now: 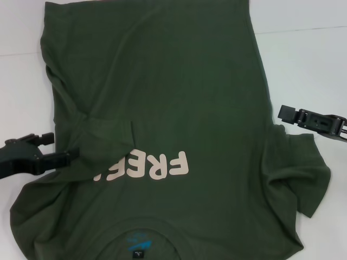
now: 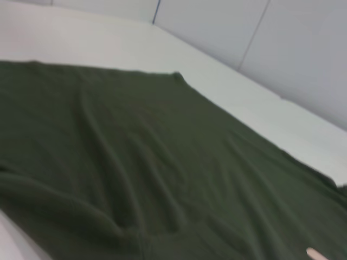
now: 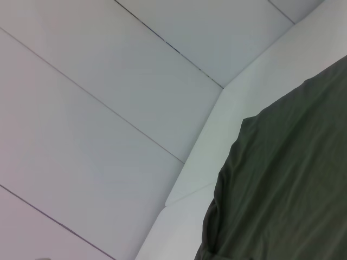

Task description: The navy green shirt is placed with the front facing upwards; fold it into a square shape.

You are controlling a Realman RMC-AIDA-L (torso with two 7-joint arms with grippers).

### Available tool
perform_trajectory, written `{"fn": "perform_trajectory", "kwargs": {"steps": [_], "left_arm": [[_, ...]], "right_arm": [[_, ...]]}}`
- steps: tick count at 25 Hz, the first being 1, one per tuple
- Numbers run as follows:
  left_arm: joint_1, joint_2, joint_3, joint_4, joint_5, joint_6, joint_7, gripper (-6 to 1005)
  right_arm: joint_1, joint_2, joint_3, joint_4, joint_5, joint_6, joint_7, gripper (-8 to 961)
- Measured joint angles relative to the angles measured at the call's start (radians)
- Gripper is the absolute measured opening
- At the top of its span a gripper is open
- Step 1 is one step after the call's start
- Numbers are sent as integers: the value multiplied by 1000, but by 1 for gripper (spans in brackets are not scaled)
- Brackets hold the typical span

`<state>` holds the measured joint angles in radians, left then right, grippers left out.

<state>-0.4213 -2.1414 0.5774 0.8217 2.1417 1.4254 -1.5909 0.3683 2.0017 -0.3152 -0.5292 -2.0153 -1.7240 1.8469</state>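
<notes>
- Dark olive shirt (image 1: 162, 97) spread front up on white table (image 1: 309, 59), collar toward robot, hem far, long axis running away from robot.
- Left gripper (image 1: 60, 147) at left sleeve, fingers apart, lower tip touching folded-in cloth.
- Pale pink "FREE" (image 1: 157, 165) across chest, last letters partly covered by sleeve; blue neck label (image 1: 138, 242) unreadable.
- Right gripper (image 1: 283, 113) just beside right edge above right sleeve, finger state unclear.

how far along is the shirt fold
Early. The left sleeve of the navy green shirt already lies folded in over the chest, hiding the end of the FREE lettering. The left hand sits at that fold; the right hand hovers beside the unfolded right sleeve. Right side and lengthwise folds remain.
</notes>
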Motion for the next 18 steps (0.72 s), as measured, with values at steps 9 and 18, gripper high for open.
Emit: {"fn": "perform_trajectory", "kwargs": {"steps": [9,18], "left_arm": [[-21,2,8,0,76,10,-29,909],[-33,2,14,-7,99,-10,-41,908]], "right_arm": [[-5,0,3,0,0,0,0,827],[-5,0,2,0,0,0,0,827]]}}
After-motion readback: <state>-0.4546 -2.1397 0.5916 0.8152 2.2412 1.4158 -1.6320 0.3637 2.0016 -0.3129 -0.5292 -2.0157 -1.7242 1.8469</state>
